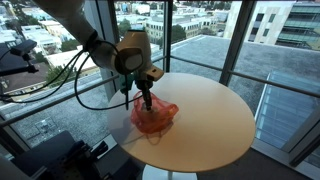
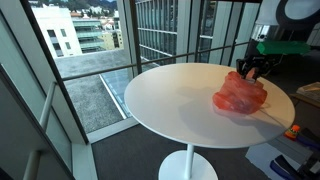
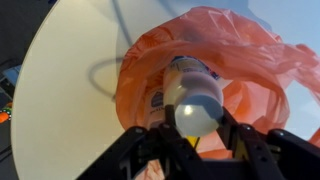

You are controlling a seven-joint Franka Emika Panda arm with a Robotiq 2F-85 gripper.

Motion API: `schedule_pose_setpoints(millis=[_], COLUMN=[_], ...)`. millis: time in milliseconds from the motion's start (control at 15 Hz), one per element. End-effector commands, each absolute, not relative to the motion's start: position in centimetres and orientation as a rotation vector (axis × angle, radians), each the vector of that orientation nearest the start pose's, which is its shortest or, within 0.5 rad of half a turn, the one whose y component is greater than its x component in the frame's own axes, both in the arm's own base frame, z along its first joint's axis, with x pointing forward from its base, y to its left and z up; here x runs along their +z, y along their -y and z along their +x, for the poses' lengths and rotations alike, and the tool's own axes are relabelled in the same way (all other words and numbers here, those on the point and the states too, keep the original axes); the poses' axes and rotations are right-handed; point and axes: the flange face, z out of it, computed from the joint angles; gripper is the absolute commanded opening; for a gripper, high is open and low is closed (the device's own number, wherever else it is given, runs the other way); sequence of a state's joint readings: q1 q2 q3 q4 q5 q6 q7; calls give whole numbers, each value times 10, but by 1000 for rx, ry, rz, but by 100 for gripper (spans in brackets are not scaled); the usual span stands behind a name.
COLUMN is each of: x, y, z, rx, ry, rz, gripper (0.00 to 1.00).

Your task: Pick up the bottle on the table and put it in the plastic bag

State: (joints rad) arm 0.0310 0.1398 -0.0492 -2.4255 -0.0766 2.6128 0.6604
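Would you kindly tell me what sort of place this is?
Probably an upper-floor office or lounge in a city high-rise: floor-to-ceiling windows, neighbouring rooftops below, and a round white table.

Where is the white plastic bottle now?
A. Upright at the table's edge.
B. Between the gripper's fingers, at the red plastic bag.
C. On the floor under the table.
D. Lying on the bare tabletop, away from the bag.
B: the wrist view shows the white plastic bottle held in the gripper, against the crumpled red plastic bag.
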Motion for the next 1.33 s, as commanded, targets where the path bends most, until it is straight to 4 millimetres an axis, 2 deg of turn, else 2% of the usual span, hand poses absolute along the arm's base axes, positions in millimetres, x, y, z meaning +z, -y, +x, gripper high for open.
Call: schedule_pose_setpoints(millis=[0, 267, 333, 600, 933, 1267], x=[250, 252, 253, 264, 287, 318], y=[13, 15, 15, 15, 18, 22], z=[494, 491, 491, 491, 488, 477], rx=[-104, -92, -92, -95, -109, -38], ry=[-944, -941, -940, -928, -905, -739], rz=[-3032, -3034, -3034, -3030, -3049, -3098], gripper=[70, 98, 100, 100, 100, 100])
